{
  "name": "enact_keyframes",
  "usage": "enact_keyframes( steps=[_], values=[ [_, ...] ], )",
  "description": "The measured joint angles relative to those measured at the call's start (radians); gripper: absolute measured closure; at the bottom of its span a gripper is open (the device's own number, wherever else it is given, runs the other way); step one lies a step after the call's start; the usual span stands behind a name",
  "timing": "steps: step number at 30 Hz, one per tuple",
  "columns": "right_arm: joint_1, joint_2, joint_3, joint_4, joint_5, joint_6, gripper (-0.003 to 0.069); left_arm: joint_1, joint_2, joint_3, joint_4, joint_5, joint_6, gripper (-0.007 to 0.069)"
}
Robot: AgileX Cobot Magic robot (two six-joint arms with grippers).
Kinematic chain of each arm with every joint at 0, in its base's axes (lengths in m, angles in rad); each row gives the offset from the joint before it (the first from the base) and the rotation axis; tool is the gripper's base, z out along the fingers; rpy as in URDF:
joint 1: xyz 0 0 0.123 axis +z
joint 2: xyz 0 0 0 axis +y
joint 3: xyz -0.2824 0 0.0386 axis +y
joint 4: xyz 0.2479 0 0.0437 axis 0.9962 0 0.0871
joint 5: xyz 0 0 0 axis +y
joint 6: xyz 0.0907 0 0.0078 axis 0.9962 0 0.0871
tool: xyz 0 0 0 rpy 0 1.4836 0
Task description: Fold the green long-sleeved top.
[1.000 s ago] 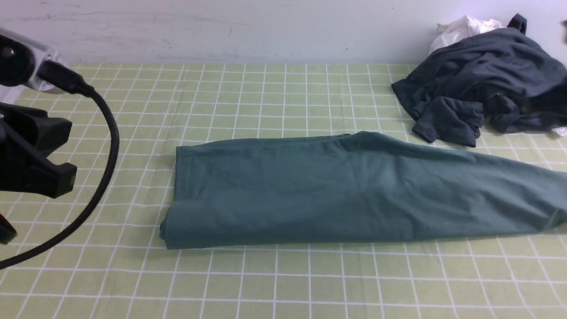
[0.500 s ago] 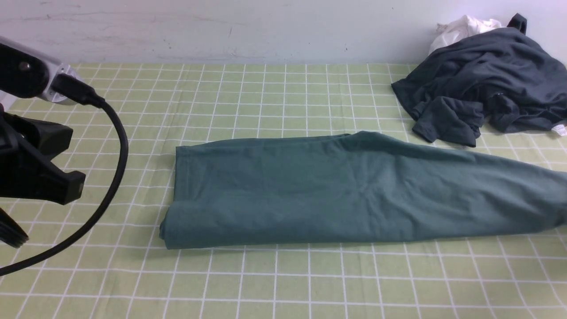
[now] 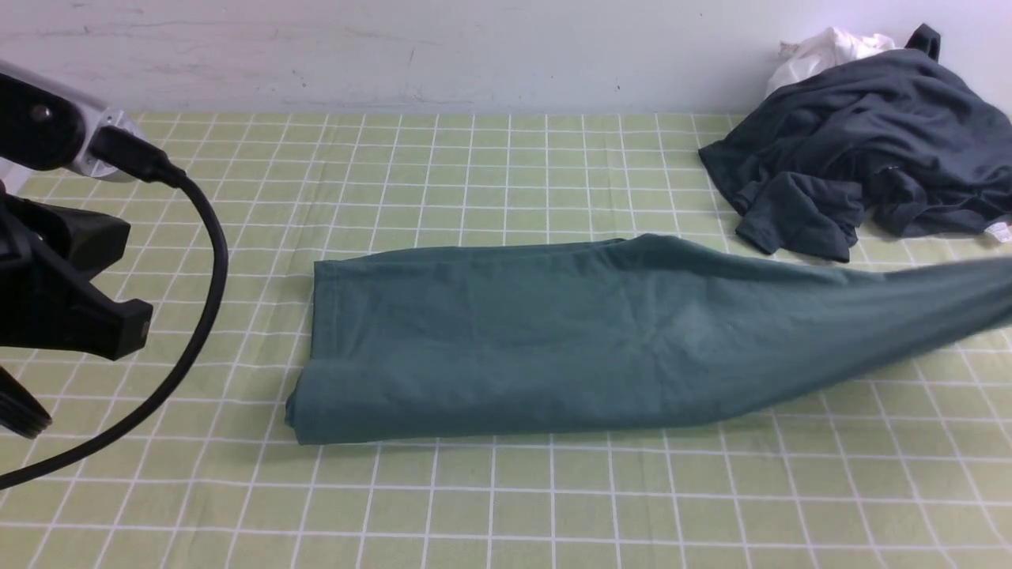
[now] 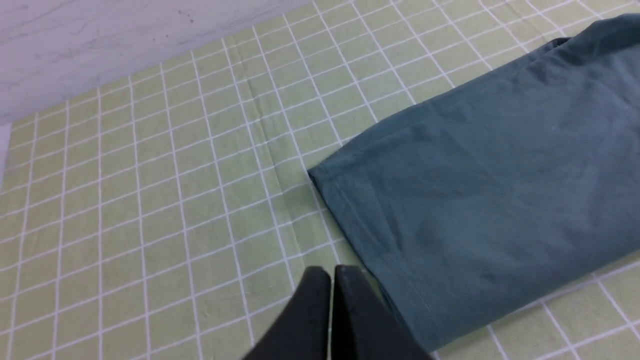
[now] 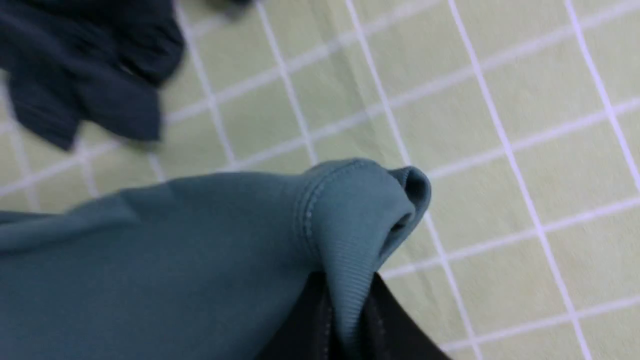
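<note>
Green checked tablecloth (image 3: 506, 158), pale wall (image 3: 395, 47), green long-sleeved top (image 3: 553, 340) lying across

The green long-sleeved top (image 3: 553, 340) is a plain, deep teal-green, its ribbed cuff (image 5: 350, 220) the same shade with matching stitching. The tabletop (image 3: 506, 506) wears a pale yellow-green cloth crossed by a thin white grid. The crumpled garment (image 3: 862, 150) is dark charcoal-grey, the small cloth (image 3: 822, 51) behind it white. Both end effectors, left (image 4: 331, 280) and right (image 5: 345, 320), are matte black. The wall (image 3: 395, 47) is off-white.
</note>
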Motion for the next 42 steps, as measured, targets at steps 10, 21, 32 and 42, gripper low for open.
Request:
enact_keyframes(
  steps=[10,21,32,42],
  values=[
    [0.436,-0.042,-0.229,0.112,-0.036,-0.029,0.0634,0.000,0.000,0.000,0.000,-0.005,0.000,0.0629],
    [1.059,0.270,-0.233,0.269,-0.587,-0.285,0.0629,0.000,0.000,0.000,0.000,-0.005,0.000,0.0629],
    [1.188,0.461,-0.425,0.287,-0.670,-0.341,0.0435,0.000,0.000,0.000,-0.001,-0.005,0.000,0.0629],
    [1.155,0.517,-0.460,0.215,-0.533,-0.307,0.0470,0.000,-0.002,0.000,-0.058,-0.008,-0.010,0.0629]
  ],
)
